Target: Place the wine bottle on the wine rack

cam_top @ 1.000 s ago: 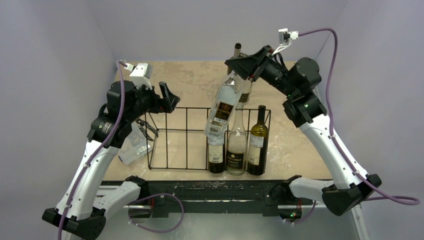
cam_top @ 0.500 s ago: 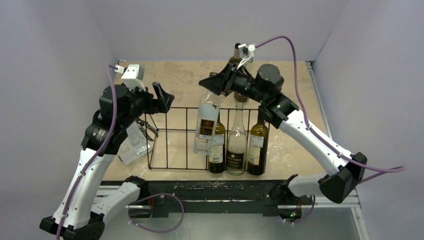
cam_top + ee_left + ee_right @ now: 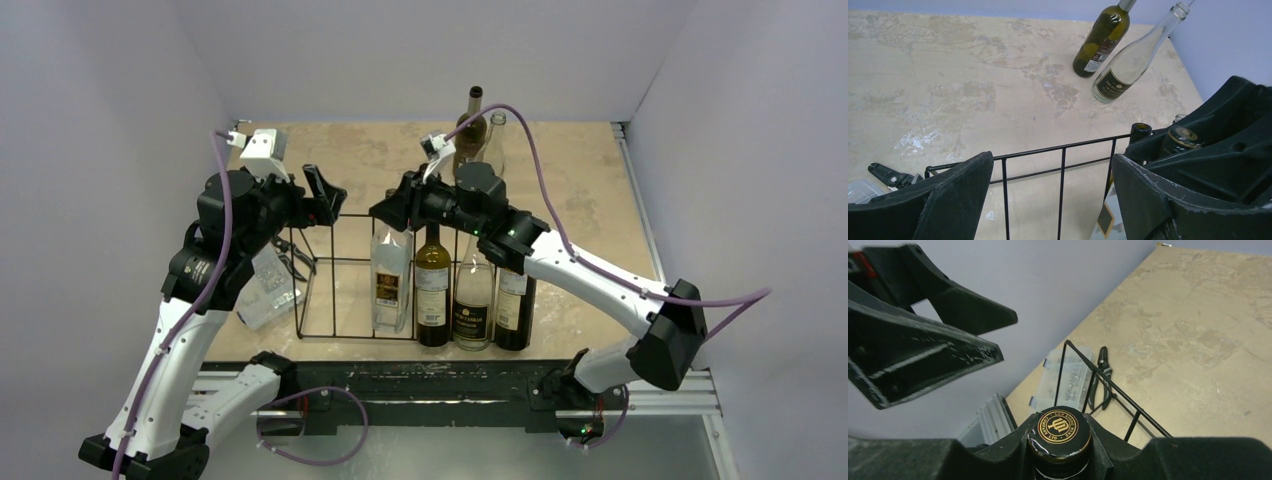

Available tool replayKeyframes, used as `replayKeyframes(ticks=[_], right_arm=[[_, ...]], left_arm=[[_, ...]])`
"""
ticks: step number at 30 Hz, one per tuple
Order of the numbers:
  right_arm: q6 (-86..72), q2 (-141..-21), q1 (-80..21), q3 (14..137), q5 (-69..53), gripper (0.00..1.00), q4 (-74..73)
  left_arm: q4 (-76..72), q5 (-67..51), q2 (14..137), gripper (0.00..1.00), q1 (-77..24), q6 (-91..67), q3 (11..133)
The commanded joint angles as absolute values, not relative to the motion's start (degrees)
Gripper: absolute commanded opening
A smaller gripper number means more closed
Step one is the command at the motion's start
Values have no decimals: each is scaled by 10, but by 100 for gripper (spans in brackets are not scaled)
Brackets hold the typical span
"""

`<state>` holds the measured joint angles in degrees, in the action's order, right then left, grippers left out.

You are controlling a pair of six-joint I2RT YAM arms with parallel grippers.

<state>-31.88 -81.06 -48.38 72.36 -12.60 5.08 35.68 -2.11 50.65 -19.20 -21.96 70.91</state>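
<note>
One clear wine bottle (image 3: 388, 280) upright in the wine rack (image 3: 355, 337), right pincer (image 3: 392, 212) clamped on its neck; left pincer (image 3: 326, 196) spread open at rack's ten o'clock.

Even, diffuse overhead light; soft faint shadows on bench (image 3: 590, 180). No glare. Overhead view sharp; wrist views blur near gripper bodies, edges slightly bowed.

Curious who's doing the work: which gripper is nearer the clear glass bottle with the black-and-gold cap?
Right. The right gripper clamps the clear glass bottle just below its cap; the left gripper hangs open to its left, over the black wire rack.
</note>
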Motion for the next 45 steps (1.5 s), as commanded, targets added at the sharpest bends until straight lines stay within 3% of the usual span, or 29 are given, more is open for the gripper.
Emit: replayKeyframes(ticks=[1,45], right_arm=[[-302,-804,-508,728,-84,0,129],[-253,-862,-540,668,-68,0,103]], left_arm=[[338,-18,504,88,-194,-221,711],[342,-34,522,88,-194,-220,716]])
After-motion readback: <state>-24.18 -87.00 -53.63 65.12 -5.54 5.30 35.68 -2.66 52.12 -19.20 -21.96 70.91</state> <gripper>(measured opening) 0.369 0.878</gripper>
